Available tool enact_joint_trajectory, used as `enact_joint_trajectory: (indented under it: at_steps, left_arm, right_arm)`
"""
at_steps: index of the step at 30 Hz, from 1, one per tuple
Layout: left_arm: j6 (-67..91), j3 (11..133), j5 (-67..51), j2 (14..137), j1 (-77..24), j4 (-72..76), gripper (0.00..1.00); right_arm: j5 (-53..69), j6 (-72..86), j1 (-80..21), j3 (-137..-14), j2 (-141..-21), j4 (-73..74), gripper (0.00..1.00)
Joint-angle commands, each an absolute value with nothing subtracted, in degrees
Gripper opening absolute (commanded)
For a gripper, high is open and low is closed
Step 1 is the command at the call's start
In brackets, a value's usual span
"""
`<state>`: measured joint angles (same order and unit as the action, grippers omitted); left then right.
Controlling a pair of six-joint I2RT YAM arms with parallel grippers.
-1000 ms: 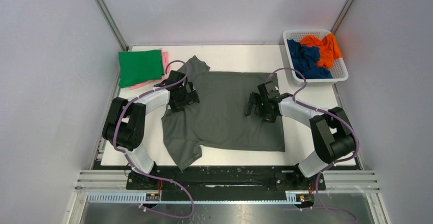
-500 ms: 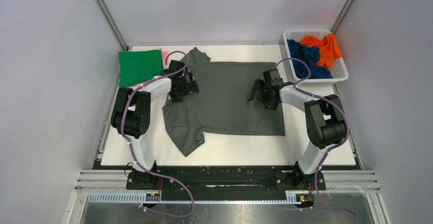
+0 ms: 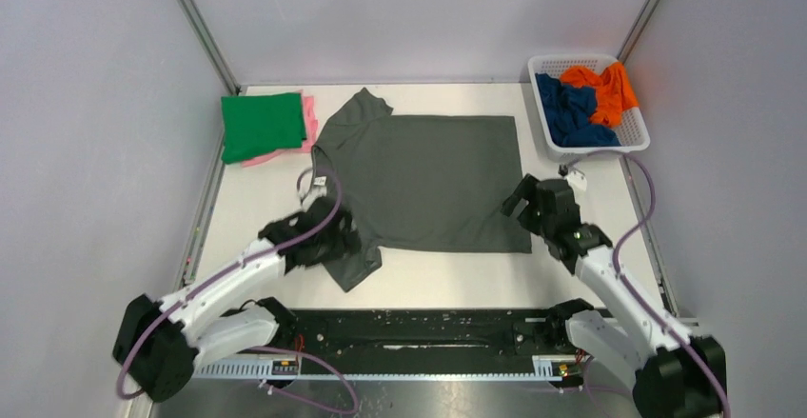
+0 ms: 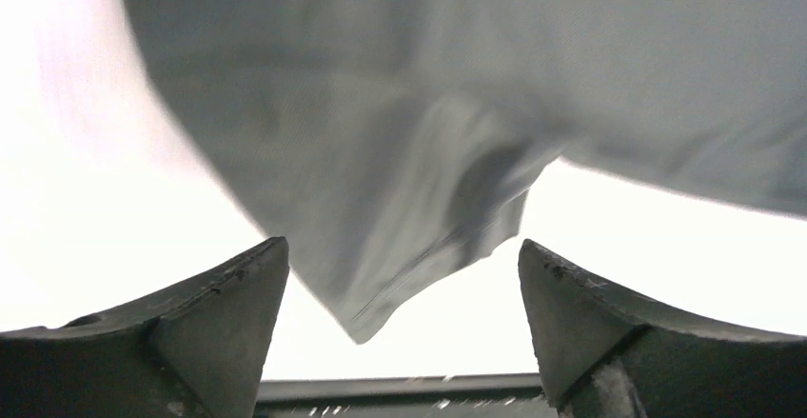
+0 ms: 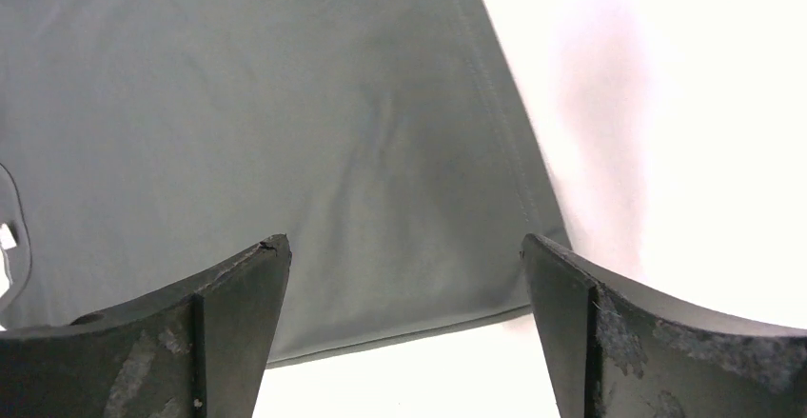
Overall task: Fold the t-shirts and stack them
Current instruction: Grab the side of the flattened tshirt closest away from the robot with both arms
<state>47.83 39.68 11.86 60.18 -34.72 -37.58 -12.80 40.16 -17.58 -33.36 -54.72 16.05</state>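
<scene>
A dark grey t-shirt (image 3: 419, 175) lies spread flat in the middle of the table. My left gripper (image 3: 338, 245) hovers open over its near-left sleeve (image 3: 354, 268); in the left wrist view the sleeve tip (image 4: 381, 304) sits between the spread fingers (image 4: 224, 308), with the left gripper (image 4: 400, 244) holding nothing. My right gripper (image 3: 521, 210) stands open above the near-right hem corner (image 3: 521, 244); the right wrist view shows the hem (image 5: 409, 337) between the jaws of the empty right gripper (image 5: 404, 238). A folded green t-shirt (image 3: 262, 125) lies on a pink one (image 3: 308, 115) at far left.
A white lattice basket (image 3: 633, 137) at the far right holds a navy shirt (image 3: 569, 113) and an orange shirt (image 3: 606, 89). The white table (image 3: 457, 280) ends close in front of the sleeve at the black rail (image 3: 428, 328). Grey walls enclose three sides.
Both arms have drawn back from the shirt's far half toward the near edge. The left gripper now sits over the near-left sleeve, the right over the near-right hem corner.
</scene>
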Motion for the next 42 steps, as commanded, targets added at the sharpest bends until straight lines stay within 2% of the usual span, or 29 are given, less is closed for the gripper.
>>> enact_joint_trajectory:
  at_steps: [1, 7, 10, 16, 19, 21, 22, 29, 37, 42]
  left_arm:
    - [59.84, 30.36, 12.03, 51.99, -41.04, -45.08, 0.86]
    - [64.51, 27.98, 11.46, 51.43, -46.77, -44.13, 0.63]
    - [63.84, 28.08, 12.50, 55.17, -47.52, -42.99, 0.59]
    - [61.88, 28.57, 11.59, 63.21, -47.64, -38.54, 0.41]
    - [61.87, 28.58, 12.16, 64.88, -47.72, -37.67, 0.22]
    - [61.75, 28.52, 13.47, 65.05, -47.70, -37.70, 0.03]
    - [61.54, 28.48, 14.48, 64.93, -47.72, -37.83, 0.00]
    - [59.27, 29.03, 15.53, 61.77, -47.67, -37.76, 0.00]
    - [56.36, 27.59, 11.08, 51.21, -47.75, -36.23, 0.00]
    - [55.68, 26.16, 9.56, 47.46, -47.69, -34.58, 0.00]
  right_arm:
    - [-18.03, 43.84, -17.63, -28.37, -45.73, 12.35, 0.99]
    - [-19.14, 43.63, -17.58, -27.96, -44.77, 13.16, 0.99]
    - [-18.53, 43.53, -17.62, -28.61, -46.97, 13.69, 0.99]
    - [-17.18, 43.19, -17.58, -29.91, -50.83, 13.87, 0.99]
    - [-16.94, 44.22, -17.58, -30.10, -51.52, 14.67, 0.99]
    - [-16.50, 45.84, -17.58, -30.20, -51.05, 16.64, 0.99]
    - [-16.11, 46.74, -17.60, -29.64, -50.35, 17.65, 0.99]
    - [-13.52, 52.13, -17.59, -23.18, -44.17, 20.71, 0.99]
    - [-11.48, 52.92, -17.58, -20.42, -43.70, 25.68, 0.98]
    - [-11.09, 54.84, -17.59, -18.13, -47.63, 21.17, 0.84]
